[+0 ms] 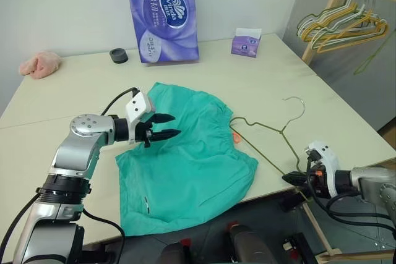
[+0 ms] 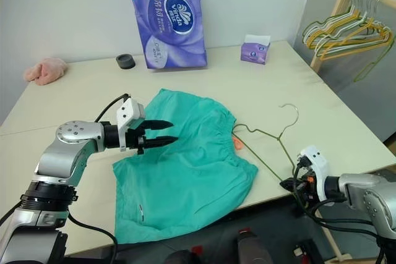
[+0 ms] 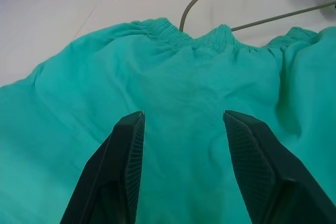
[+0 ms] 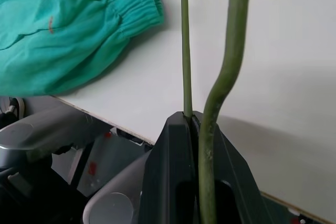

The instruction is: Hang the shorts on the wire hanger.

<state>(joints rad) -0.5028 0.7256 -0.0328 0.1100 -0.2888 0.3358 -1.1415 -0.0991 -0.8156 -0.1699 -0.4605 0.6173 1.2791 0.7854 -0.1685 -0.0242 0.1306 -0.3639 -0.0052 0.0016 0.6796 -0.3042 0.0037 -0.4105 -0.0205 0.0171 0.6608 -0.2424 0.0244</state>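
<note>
Left wrist view: gathered teal shorts (image 3: 173,108)

**Left jaws parted, right jaws clamped**

The left arm is reaching in from eight o'clock, its left gripper (image 1: 166,125) pointing toward three o'clock with both black fingers standing apart. The right arm is lying low at four o'clock, its right gripper (image 1: 289,178) pinching shut and pointing toward nine o'clock.
</note>
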